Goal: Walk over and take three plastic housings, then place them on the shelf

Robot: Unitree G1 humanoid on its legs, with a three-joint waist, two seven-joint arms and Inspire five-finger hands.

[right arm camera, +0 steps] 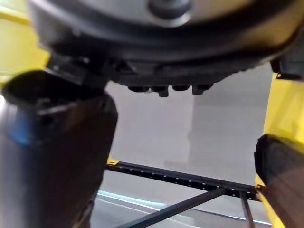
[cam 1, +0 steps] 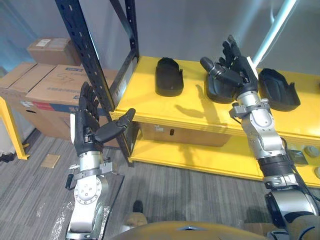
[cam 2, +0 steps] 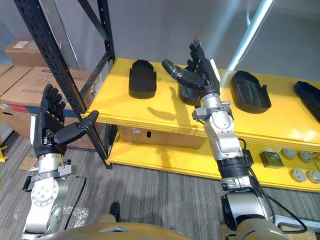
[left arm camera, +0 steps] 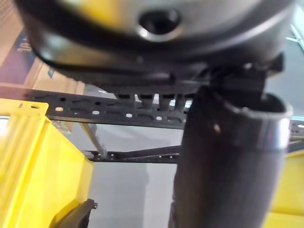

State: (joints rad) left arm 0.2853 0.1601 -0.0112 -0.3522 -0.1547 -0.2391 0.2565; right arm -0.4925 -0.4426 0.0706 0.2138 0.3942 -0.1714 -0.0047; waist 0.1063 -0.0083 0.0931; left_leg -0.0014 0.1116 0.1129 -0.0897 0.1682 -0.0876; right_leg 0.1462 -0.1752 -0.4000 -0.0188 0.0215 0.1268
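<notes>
Yellow shelf (cam 1: 190,112): bare deck from right hand (cam 1: 239,70) to front edge. Four plastic housings (cam 1: 168,76) on it, second from left just behind that hand. Right hand spread, empty. Left hand (cam 1: 85,125) spread, empty, beside black upright (cam 1: 90,60).

Storeroom or warehouse bay, industrial. Heavy racking: dark perforated steel upright (cam 1: 87,55) with cross-bracing (cam 1: 123,70), left of centre. Yellow shelf deck (cam 1: 195,107) at far side, second yellow deck (cam 1: 200,157) below it. Black plastic housings (cam 1: 168,76) laid out in row on upper deck; small round metal parts (cam 2: 298,175) on lower deck, right. Taped cardboard cartons (cam 1: 55,82) stacked far left, another carton (cam 1: 185,134) between decks. Grey plank floor (cam 1: 165,195), plain grey wall (cam 1: 190,25) behind.
</notes>
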